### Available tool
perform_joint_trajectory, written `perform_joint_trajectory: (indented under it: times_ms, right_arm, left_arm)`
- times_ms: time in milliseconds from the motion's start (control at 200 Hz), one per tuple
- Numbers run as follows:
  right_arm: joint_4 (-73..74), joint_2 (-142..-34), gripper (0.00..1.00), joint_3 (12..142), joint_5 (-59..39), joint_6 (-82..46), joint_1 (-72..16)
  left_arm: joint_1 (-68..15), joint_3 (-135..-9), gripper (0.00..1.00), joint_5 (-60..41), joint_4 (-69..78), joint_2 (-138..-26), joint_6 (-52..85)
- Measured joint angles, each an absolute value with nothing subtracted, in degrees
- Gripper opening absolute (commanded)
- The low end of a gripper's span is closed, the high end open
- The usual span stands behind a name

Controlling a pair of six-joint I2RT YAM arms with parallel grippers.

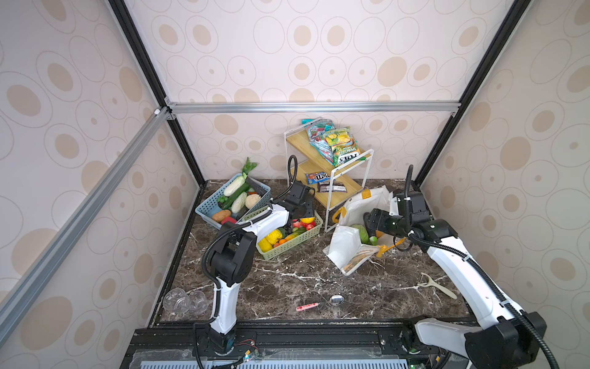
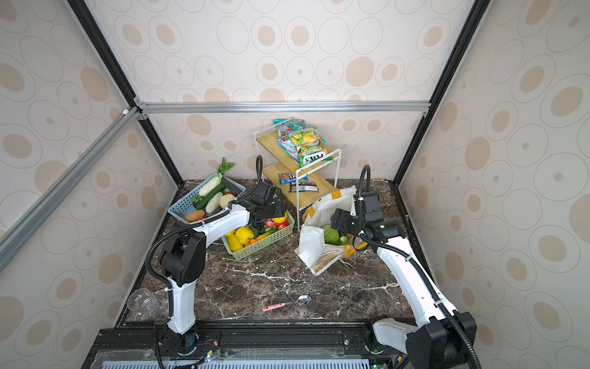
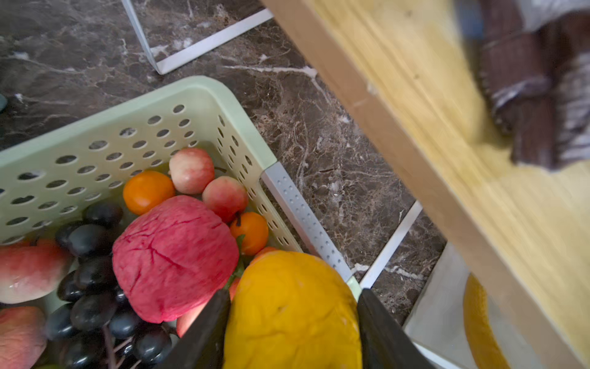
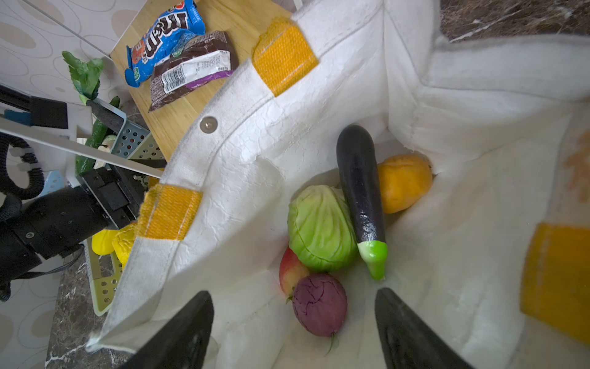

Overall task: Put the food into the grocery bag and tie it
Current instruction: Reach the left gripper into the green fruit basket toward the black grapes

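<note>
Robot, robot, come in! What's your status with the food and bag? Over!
Left gripper shut on yellow fruit over green basket. Right gripper open above grocery bag. Cabbage, eggplant inside. Shelf frame stands between basket and bag.

green candy bag (image 1: 342, 144): FOX'S | blue packet (image 4: 162, 40): m&m's

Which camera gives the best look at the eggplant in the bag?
The right wrist view: the eggplant lies fully visible inside the bag, against the cabbage. Both top views show only its green tip; the left wrist view misses it.
</note>
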State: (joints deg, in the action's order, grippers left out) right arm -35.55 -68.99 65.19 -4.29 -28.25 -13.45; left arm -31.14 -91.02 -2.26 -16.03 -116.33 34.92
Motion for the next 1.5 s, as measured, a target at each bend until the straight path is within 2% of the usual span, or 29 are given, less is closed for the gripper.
perform_joint_trajectory:
  times_ms: [315, 455, 690, 805, 1080, 1325, 1500]
  right_arm:
    - [-35.6, -69.0, 0.83, 64.8, -4.3, -28.7, -13.7]
    - [-35.6, -69.0, 0.82, 64.8, -4.2, -28.7, -14.3]
    - [-35.6, -69.1, 0.83, 64.8, -4.1, -28.9, -15.1]
    - [-35.6, -69.1, 0.83, 64.8, -3.9, -28.9, -15.3]
    - [-35.6, -69.2, 0.83, 65.0, -3.9, -29.1, -15.4]
    - [-35.6, -69.1, 0.83, 65.0, -3.9, -29.1, -15.4]
    - [-35.6, -69.2, 0.83, 65.0, -3.9, -29.1, -15.4]
  left_arm:
    - [-31.3, -91.0, 0.79, -1.1, -16.6, -116.5, 34.8]
    - [-31.4, -91.4, 0.83, -0.5, -18.4, -116.6, 34.3]
    - [-30.5, -94.7, 0.85, -0.9, -20.4, -116.0, 33.1]
    - [-29.2, -94.8, 0.83, -1.5, -20.9, -114.9, 33.0]
    - [-24.4, -94.7, 0.67, 2.5, -22.3, -113.3, 30.5]
    - [-22.8, -93.9, 0.62, 7.0, -23.5, -115.7, 28.6]
    - [-22.2, -93.9, 0.53, 8.1, -24.8, -118.9, 27.7]
